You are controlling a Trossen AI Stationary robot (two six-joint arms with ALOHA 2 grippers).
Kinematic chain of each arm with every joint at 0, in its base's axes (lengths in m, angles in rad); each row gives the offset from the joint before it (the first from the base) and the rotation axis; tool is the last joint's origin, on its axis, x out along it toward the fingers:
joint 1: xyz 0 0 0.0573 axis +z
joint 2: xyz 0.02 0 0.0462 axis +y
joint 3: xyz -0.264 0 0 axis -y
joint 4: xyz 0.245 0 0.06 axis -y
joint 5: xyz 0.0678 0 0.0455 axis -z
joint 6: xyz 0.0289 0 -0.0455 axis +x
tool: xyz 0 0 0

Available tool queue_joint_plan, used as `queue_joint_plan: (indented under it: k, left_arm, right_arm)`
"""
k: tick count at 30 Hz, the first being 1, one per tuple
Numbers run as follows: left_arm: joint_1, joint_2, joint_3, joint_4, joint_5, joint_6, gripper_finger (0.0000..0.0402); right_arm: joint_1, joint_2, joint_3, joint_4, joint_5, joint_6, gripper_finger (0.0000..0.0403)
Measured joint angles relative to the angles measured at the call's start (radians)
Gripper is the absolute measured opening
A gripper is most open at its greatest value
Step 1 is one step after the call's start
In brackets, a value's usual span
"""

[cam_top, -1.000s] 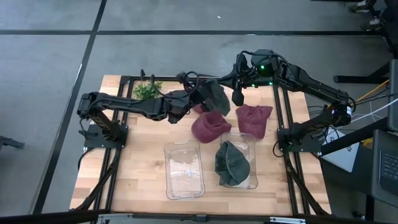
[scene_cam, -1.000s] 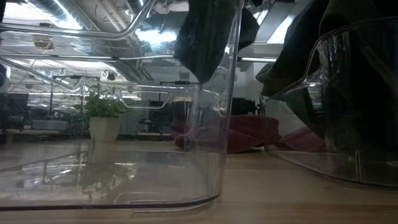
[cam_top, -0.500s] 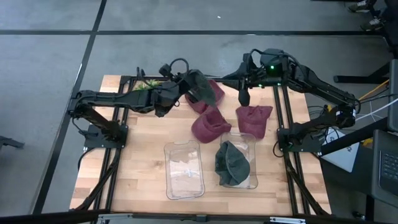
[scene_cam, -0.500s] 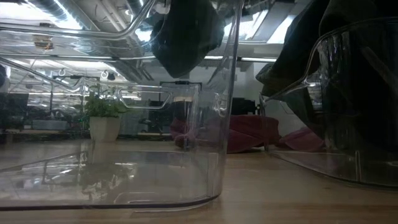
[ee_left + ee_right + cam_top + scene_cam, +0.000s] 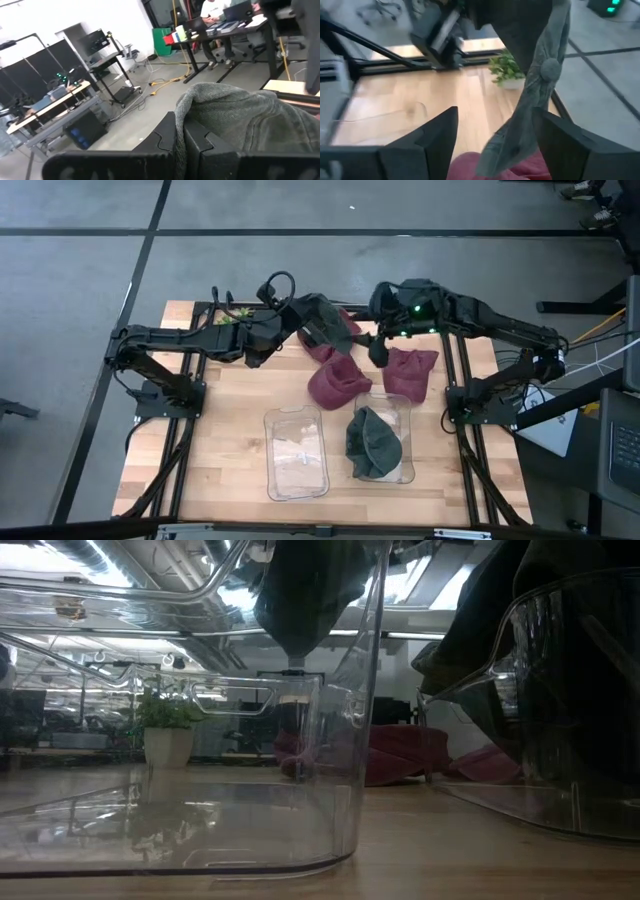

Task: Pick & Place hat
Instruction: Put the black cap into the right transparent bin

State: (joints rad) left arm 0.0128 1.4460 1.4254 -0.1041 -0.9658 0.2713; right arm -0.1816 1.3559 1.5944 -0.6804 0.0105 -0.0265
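A wooden table (image 5: 230, 450) carries two clear plastic bins near its front edge: the left bin (image 5: 295, 452) holds nothing visible, while the right bin (image 5: 393, 442) has a dark green hat (image 5: 371, 442) tucked inside. Behind the bins, toward the middle of the table, lie two maroon hats, one (image 5: 337, 383) just behind the gap between the bins and another (image 5: 406, 373) nearer the right edge, with a third maroon piece (image 5: 345, 323) partly hidden at the back edge. Both dark arms reach in over the back half of the table. The left gripper (image 5: 300, 318) is clamped on a grey-green hat (image 5: 325, 325), which hangs in the air above the back centre of the table; in the left wrist view the fabric (image 5: 240, 120) is pinched between the closed fingers (image 5: 165, 140). The right gripper (image 5: 379, 352) hovers just beside the dangling hat with its fingers (image 5: 440, 135) spread apart, the limp cloth (image 5: 530, 90) drooping between them in its wrist view. A small potted plant (image 5: 228, 317) stands at the back left corner
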Motion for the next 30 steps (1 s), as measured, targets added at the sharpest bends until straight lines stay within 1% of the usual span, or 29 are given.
queue_joint_plan:
  k: [3, 4, 8, 13, 21, 23, 25, 27, 30]
  left_arm:
    - [0.000, 0.000, 0.000, 0.004, 0.002, 0.000, 0.0003]
    - [0.000, 0.000, 0.000, 0.004, 0.002, 0.000, 0.0003]
    - [0.000, 0.000, 0.000, 0.004, 0.017, 0.001, 0.0003]
    - [0.000, 0.000, 0.000, 0.004, 0.025, 0.003, 0.0003]
    - [0.000, 0.000, 0.000, 0.004, 0.034, 0.011, 0.0003]
    - [0.000, 0.000, 0.000, 0.004, 0.048, 0.011, 0.0003]
    - [0.000, 0.000, 0.000, 0.004, 0.052, 0.011, 0.0003]
    - [0.000, 0.000, 0.000, 0.004, 0.052, 0.011, 0.0003]
    - [0.000, 0.000, 0.001, 0.004, 0.052, 0.011, 0.0003]
  right_arm:
    - [0.026, 0.020, 0.000, -0.003, 0.111, -0.004, 0.0256]
    - [0.032, 0.025, 0.000, 0.000, 0.127, -0.004, 0.0255]
    - [0.041, 0.047, 0.000, 0.020, 0.135, 0.010, 0.0248]
    - [0.042, 0.064, 0.000, 0.026, 0.207, 0.016, 0.0244]
    - [0.042, 0.065, 0.000, 0.078, 0.207, 0.013, 0.0244]
    - [0.041, 0.065, 0.000, 0.077, 0.207, 0.012, 0.0236]
    - [0.041, 0.067, 0.000, 0.077, 0.208, 0.003, 0.0212]
    - [0.041, 0.070, 0.000, 0.076, 0.209, -0.007, 0.0170]
    - [0.035, 0.077, 0.000, 0.072, 0.206, -0.011, 0.0070]
